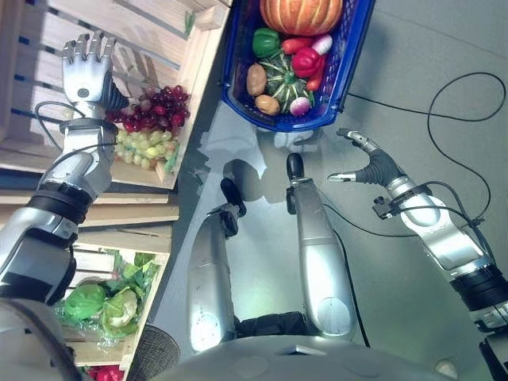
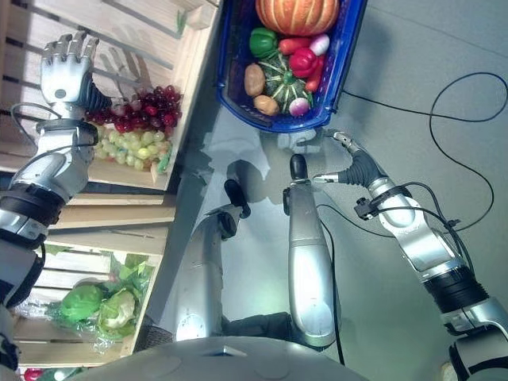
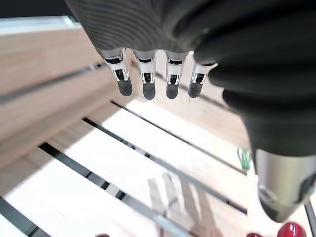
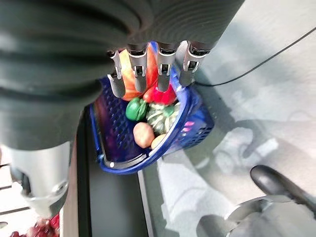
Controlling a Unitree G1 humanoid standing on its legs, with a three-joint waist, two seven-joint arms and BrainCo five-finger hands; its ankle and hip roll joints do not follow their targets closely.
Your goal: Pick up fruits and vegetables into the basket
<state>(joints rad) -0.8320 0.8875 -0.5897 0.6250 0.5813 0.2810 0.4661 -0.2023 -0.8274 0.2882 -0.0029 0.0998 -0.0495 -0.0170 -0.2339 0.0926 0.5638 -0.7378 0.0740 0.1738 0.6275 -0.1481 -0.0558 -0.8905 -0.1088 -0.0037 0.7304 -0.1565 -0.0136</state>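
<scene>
- Nearest me: lettuce heads (image 1: 103, 305) in the lower crate, untouched.
- Next target, I judge: red grapes (image 1: 159, 107) and green grapes (image 1: 143, 147), lying together at the upper wooden crate's (image 1: 198, 71) front edge.
- My left hand (image 1: 86, 67) hovers above the slats just behind them, fingers straight, holding nothing; presumably staged to reach down.
- Blue basket (image 1: 349, 59) on the floor already holds a pumpkin (image 1: 302, 14), green pepper (image 1: 266, 41), potato (image 1: 255, 79).
- Right hand (image 1: 367, 163) waits open beside the basket, empty.
</scene>
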